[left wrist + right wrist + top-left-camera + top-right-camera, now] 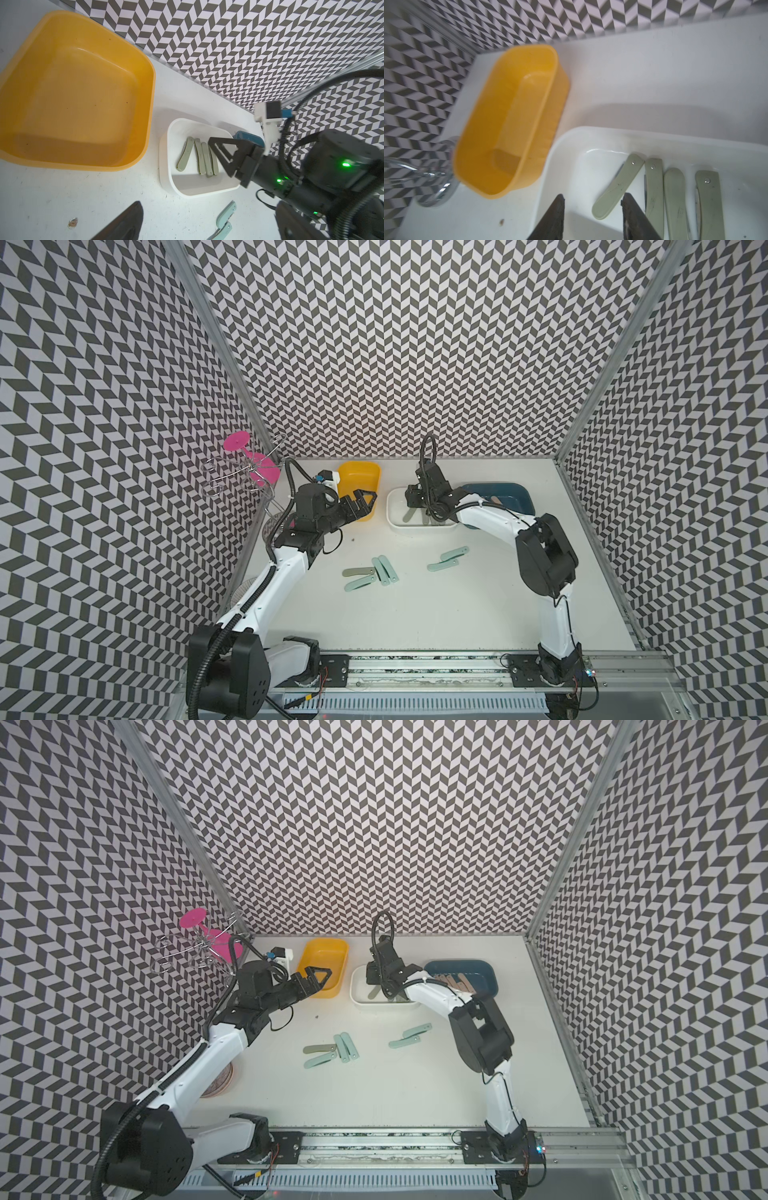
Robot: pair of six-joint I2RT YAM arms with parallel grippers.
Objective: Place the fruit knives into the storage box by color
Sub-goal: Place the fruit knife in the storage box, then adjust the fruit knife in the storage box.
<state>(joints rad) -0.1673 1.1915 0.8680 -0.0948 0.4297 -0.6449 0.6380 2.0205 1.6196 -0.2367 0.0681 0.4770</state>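
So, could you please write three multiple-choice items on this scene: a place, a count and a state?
1. Which box holds sage-green knives? A yellow, B white, C blue.
2. How many lie in it? A two, B three, C four.
3. The left gripper is: A open and empty, B shut on a knife, C out of view.
Answers: 1 B, they lie in the white box; 2 C, four lie side by side; 3 A, its jaws stand wide apart, nothing between.
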